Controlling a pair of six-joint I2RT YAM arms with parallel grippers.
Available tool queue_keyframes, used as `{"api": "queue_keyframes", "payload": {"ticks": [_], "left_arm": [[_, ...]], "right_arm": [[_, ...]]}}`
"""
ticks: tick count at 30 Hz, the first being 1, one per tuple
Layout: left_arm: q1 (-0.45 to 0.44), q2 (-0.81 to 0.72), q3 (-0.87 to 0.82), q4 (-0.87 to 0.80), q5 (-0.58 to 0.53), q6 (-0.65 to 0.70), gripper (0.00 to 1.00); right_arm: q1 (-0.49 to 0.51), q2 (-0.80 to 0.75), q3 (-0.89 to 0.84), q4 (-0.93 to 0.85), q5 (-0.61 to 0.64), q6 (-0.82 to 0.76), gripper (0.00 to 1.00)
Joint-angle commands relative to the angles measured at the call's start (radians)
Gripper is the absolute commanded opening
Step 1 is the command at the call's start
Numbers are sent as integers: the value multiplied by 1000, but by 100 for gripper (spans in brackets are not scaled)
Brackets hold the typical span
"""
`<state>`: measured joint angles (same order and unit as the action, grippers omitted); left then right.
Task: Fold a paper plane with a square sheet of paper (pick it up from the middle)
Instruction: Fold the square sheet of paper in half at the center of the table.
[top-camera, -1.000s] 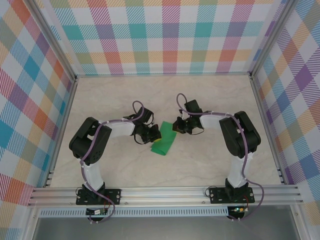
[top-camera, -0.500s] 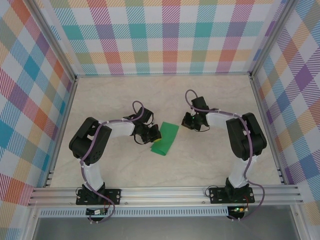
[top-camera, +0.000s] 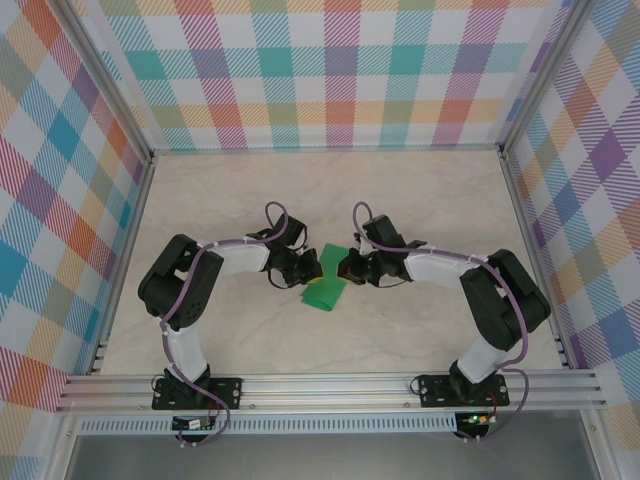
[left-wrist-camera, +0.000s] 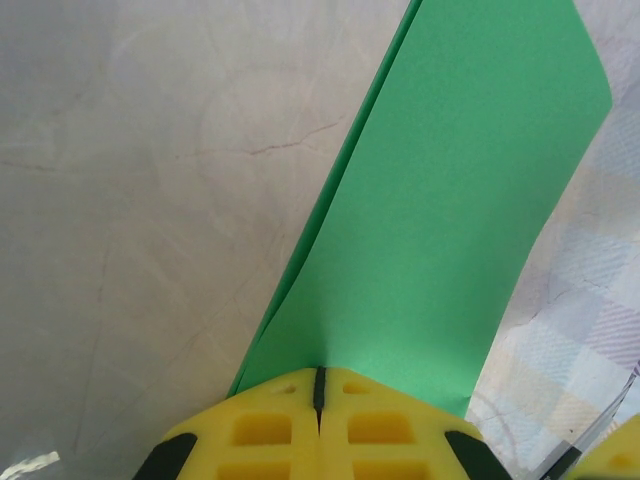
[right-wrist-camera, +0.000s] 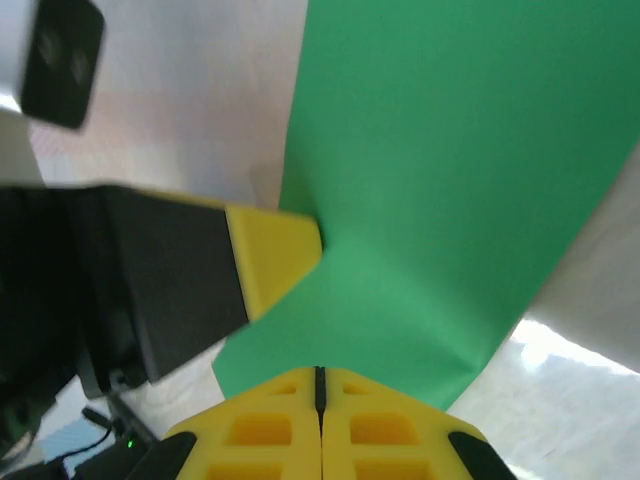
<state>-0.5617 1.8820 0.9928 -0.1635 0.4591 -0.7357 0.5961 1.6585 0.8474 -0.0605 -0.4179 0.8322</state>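
Note:
The square sheet of paper (top-camera: 328, 282) is bright green and folded double into a strip, near the table's middle. My left gripper (top-camera: 310, 270) is shut, its yellow tips at the strip's left edge (left-wrist-camera: 420, 230), where the paper kinks slightly. Two layers show along the fold (left-wrist-camera: 300, 270). My right gripper (top-camera: 346, 268) is shut too, its closed tips at the opposite edge of the paper (right-wrist-camera: 420, 200). I cannot tell whether the right jaws pinch any paper. From the right wrist, a left fingertip (right-wrist-camera: 275, 255) touches the sheet.
The marble-patterned table (top-camera: 420, 200) is bounded by plaid walls (top-camera: 330, 70) on three sides and an aluminium rail (top-camera: 330, 385) at the near edge. Both arms reach inward, their wrists close together over the paper.
The right gripper drew back to the right and away from the paper, then came back left over its right edge. The left gripper and the paper stayed put.

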Motion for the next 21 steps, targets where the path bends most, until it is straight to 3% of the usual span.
{"api": "queue_keyframes", "payload": {"ticks": [1,10,21], "left_arm": [[-12,145,-88,-230,-180,22,0],[-12,147,-94,-225,-180,20,0],[-12,152,-90,-227,-183,17,0]], "right_arm": [[25,36,-5,76,-80,64,5],[69,127,20,51,-97,60,5],[78,125,-2,-26,-61,9,5]]}}
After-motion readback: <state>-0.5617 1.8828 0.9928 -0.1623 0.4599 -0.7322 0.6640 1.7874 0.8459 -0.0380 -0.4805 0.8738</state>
